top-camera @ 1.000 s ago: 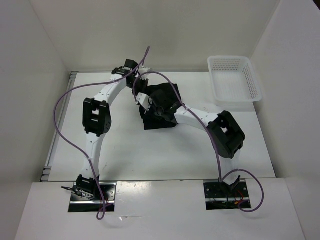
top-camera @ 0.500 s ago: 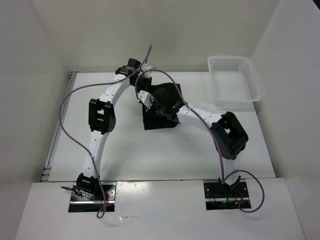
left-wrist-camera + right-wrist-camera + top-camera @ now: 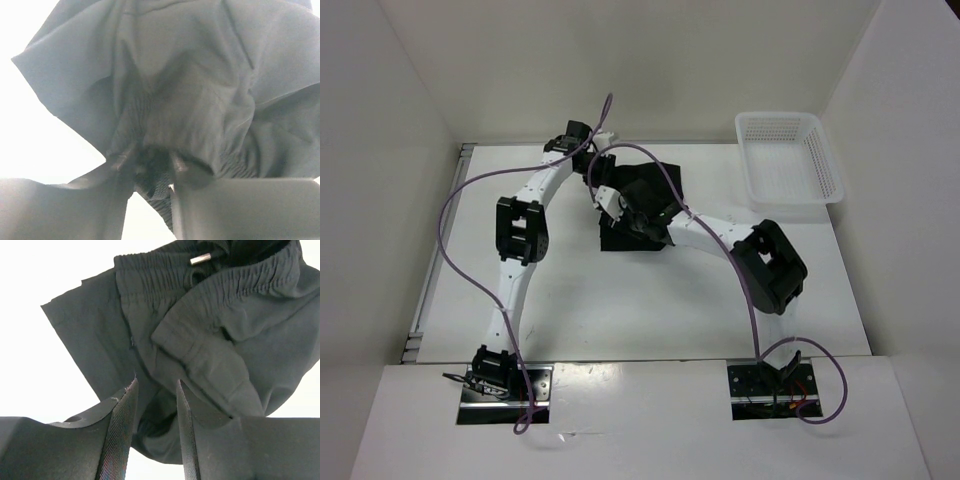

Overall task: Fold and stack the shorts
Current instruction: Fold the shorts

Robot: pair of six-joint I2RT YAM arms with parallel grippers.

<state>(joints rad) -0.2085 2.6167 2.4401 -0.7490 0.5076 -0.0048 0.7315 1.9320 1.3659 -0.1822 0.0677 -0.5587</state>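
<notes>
The black shorts (image 3: 645, 190) lie crumpled on the white table, mid-back. My left gripper (image 3: 592, 168) is at their far left edge. In the left wrist view it (image 3: 150, 157) is part open around a bunch of the ribbed waistband, with the shorts (image 3: 190, 75) hanging in folds beyond. My right gripper (image 3: 612, 203) is over the shorts' left part. In the right wrist view it (image 3: 156, 382) is open, its fingers close above the shorts (image 3: 210, 340) and gripping nothing. The elastic waistband and a metal drawstring tip (image 3: 200, 259) show at the top.
A white mesh basket (image 3: 788, 158) stands at the back right corner of the table (image 3: 560, 280). White walls enclose the table on the left, back and right. Purple cables loop above both arms.
The left gripper has drawn the shorts' edge slightly towards the back left, and the cloth has shifted that way. The right gripper has barely moved over the shorts.
</notes>
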